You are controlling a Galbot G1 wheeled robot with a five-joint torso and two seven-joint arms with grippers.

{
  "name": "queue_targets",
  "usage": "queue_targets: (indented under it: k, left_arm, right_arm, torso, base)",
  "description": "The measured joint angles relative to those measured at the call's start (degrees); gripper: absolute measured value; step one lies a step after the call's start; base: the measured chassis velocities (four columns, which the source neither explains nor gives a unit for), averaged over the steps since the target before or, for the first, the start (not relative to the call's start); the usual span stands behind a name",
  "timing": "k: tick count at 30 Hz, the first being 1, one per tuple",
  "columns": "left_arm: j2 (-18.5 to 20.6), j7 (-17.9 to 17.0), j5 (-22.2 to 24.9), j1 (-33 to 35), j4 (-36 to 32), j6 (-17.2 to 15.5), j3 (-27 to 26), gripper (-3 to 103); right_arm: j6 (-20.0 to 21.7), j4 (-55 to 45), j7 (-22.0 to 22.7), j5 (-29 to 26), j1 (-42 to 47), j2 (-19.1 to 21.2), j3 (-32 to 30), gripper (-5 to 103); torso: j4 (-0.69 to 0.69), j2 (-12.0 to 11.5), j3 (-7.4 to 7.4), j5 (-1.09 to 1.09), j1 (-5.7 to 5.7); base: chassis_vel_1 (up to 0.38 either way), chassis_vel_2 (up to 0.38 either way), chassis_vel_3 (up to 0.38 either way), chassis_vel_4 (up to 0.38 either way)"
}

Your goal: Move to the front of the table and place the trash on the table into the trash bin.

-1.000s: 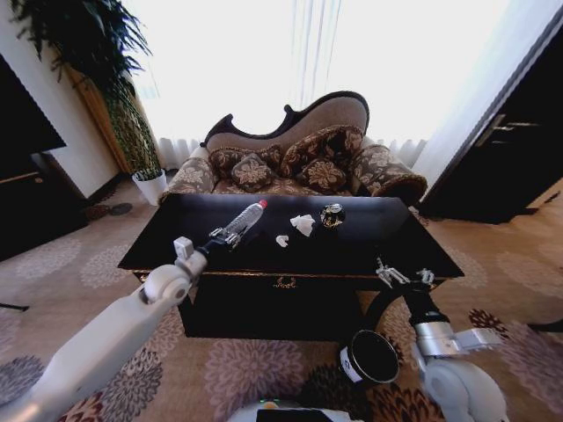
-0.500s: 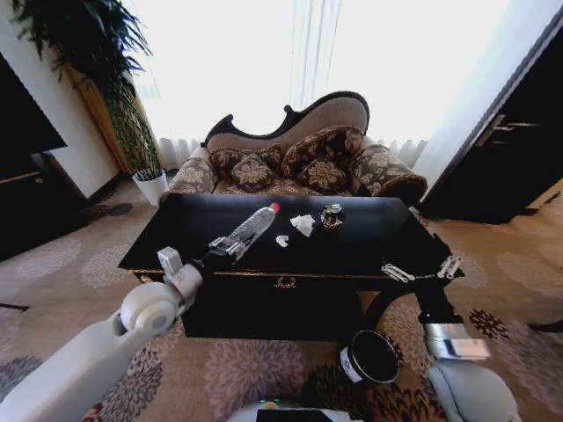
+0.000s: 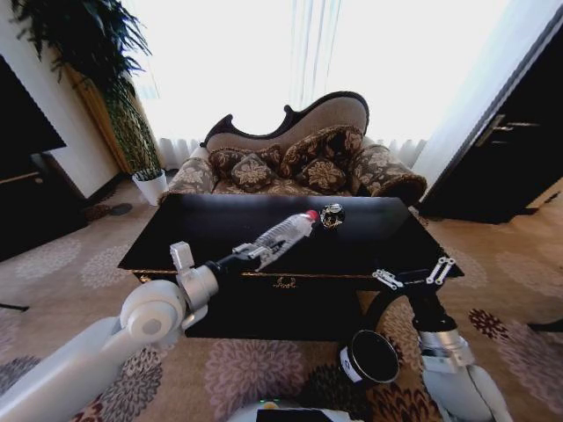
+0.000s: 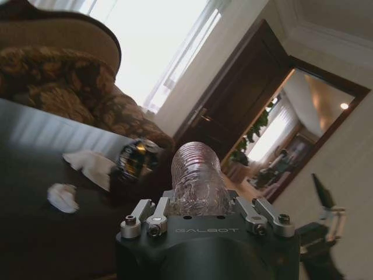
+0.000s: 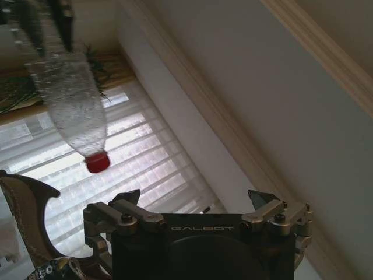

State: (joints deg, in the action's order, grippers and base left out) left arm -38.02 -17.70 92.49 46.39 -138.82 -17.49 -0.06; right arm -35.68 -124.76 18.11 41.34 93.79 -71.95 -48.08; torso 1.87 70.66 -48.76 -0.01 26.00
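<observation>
My left gripper (image 3: 249,256) is shut on a clear plastic bottle (image 3: 283,235) with a red cap, held slanting over the middle of the glossy black table (image 3: 176,242). In the left wrist view the bottle (image 4: 198,178) sits between the jaws. Beyond it on the table lie a crumpled white tissue (image 4: 87,164), a tiny white bit (image 4: 61,197) and a dark shiny wrapper (image 4: 134,160). That wrapper (image 3: 332,215) sits just past the bottle's cap. My right gripper (image 3: 413,275) hangs open at the table's front right corner. The black trash bin (image 3: 369,356) stands on the carpet below it.
A patterned sofa (image 3: 290,163) stands behind the table and a potted plant (image 3: 149,180) at the back left. A dark door is in the right wall. Patterned carpet surrounds the table, with free floor on both sides of it.
My left arm has swung the bottle to the right across the table, so it now covers the white scraps in the head view. The right gripper has shifted slightly at the table's front right corner.
</observation>
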Motion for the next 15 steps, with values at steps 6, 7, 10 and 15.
queue_targets:
  k: [6,7,10,15]
  left_arm:
    - [-2.03,-1.61,4.72,-0.61,-3.14,0.99,1.71,36]
    - [-2.1,-1.62,4.97,-0.54,-3.37,1.06,1.75,36]
    - [-2.26,-1.6,5.22,-0.39,-3.79,1.13,2.07,36]
    - [-3.19,-1.55,4.98,-0.74,-3.99,1.2,3.6,36]
  right_arm:
    - [-7.99,5.1,2.35,10.52,-3.04,-0.62,-0.18,100]
    - [-8.17,5.25,2.49,11.13,-3.12,-0.82,0.03,100]
    - [-8.33,5.27,2.65,12.31,-3.18,-1.2,0.6,100]
    - [-8.29,4.42,2.62,12.65,-2.97,-1.75,1.32,100]
  torso:
    - [0.0,-0.01,0.0,0.0,0.0]
    - [-0.01,-0.01,0.0,0.0,0.0]
    - [-0.01,-0.01,0.0,0.0,0.0]
    - [-0.01,-0.01,0.0,0.0,0.0]
  base:
    - [0.0,0.0,0.0,0.0]
    - [0.0,0.0,0.0,0.0]
    - [0.0,0.0,0.0,0.0]
    - [0.0,0.0,0.0,0.0]
